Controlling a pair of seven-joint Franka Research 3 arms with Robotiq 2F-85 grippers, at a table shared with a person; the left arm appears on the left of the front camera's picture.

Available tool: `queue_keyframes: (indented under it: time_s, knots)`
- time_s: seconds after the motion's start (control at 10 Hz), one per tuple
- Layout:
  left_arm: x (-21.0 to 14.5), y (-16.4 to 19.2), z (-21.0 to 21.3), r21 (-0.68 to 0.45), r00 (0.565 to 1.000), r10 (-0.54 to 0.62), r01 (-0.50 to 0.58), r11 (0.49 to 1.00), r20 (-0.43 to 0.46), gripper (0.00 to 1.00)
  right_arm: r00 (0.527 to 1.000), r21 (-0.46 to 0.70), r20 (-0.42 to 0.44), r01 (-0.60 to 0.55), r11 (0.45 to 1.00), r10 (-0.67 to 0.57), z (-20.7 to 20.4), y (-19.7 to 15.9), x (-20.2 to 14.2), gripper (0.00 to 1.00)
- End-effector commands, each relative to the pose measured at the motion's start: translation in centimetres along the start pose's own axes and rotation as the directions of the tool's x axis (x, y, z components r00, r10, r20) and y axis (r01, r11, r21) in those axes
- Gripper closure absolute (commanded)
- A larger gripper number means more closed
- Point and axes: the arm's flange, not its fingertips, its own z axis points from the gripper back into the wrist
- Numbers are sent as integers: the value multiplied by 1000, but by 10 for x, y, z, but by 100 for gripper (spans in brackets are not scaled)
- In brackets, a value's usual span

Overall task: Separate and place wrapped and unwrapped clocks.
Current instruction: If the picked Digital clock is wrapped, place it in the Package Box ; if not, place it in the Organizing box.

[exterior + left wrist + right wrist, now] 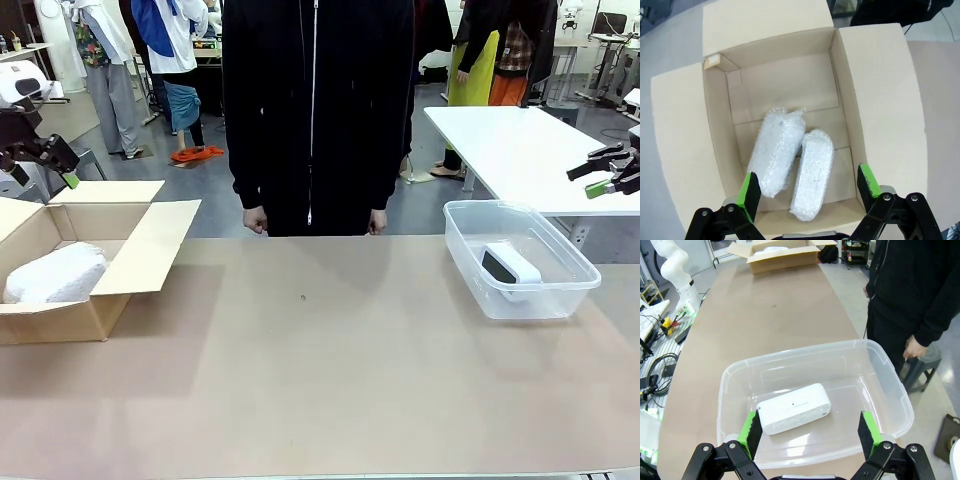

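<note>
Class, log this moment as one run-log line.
wrapped clocks: in cardboard box | bare clock: in clear bin | both hands: open, hovering

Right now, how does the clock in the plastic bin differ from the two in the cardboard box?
The bare clock is smooth and unwrapped; the wrapped clocks are covered in bubble wrap. It lies alone in the clear plastic bin; they lie side by side, touching, in the cardboard box. All are white and oblong.
</note>
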Motion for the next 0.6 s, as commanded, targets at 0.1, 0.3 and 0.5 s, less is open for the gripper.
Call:
queue_keyframes:
  time_s: [0.1,0.3,0.5]
  knots:
    - [-8,-1,-5,-26,999,-16,17,1000,31,0,1000,1,9,-2,1000,2,-2,0,0,0]
    - [-9,-1,-4,-27,999,-20,21,999,35,0,1000,1,9,-2,1000,2,-2,0,0,0]
    - [-8,-1,-3,-13,999,-14,14,1000,33,0,1000,1,9,-2,1000,2,-2,0,0,0]
